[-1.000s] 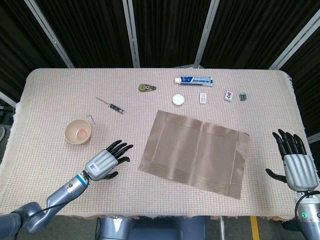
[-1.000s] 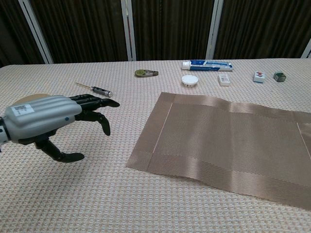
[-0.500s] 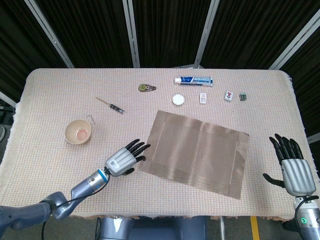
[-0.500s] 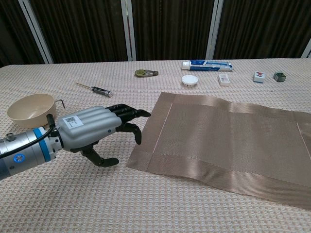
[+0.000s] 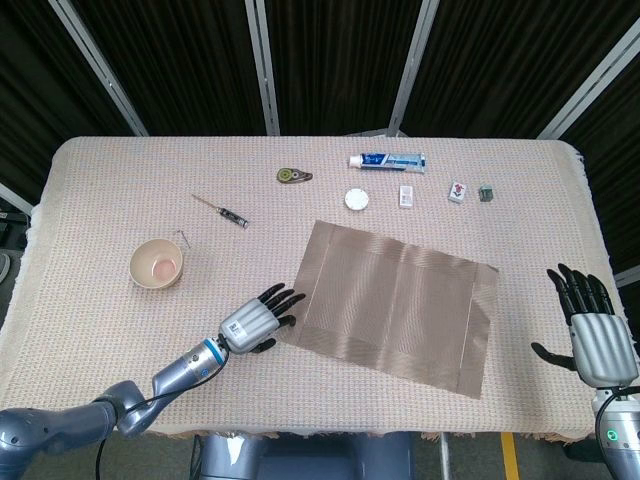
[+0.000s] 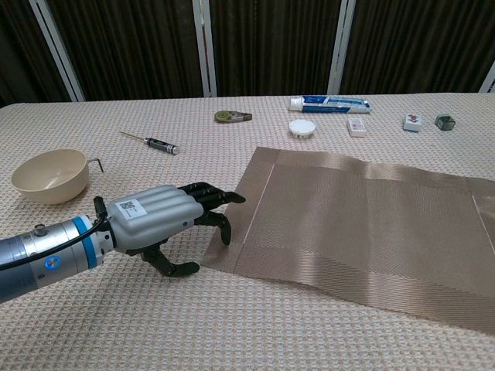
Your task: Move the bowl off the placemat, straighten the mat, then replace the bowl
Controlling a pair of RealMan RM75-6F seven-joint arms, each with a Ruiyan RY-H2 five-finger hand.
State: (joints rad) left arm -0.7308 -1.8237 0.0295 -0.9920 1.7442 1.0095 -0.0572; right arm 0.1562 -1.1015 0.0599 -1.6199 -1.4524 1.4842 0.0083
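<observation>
Placemat (image 5: pixel 392 306), one in number, lies skewed on the cloth-covered table (image 5: pixel 90 200) and serves as the landmark here. One bowl (image 5: pixel 157 265) stands off the mat, well to its left, upright, with a small metal hook (image 6: pixel 96 163) touching or just beside its rim. The left hand (image 5: pixel 256 321) lies at the mat's near-left corner, released and holding nothing, fingers spread with the dark fingertips (image 6: pixel 225 198) at the mat's left border; whether they press on it cannot be told. The right hand (image 5: pixel 592 327) hovers well to the right of the mat, likewise released, fingers spread and empty. Beyond the mat's far edge lie seven small things, one of each: a screwdriver (image 5: pixel 222 211) to the far left, a teardrop-shaped correction tape, a toothpaste tube (image 5: pixel 386 160), a white round lid (image 5: pixel 356 199) nearest the mat, a white box (image 5: pixel 405 196), a white tile with a red mark (image 5: pixel 458 190) and a dark cube (image 5: pixel 485 192). The head view alone shows the right hand and the whole outline of the mat; the chest view cuts off the mat's right end but shows the left hand's thumb (image 6: pixel 172 267) lowered to the cloth just left of the mat corner.
</observation>
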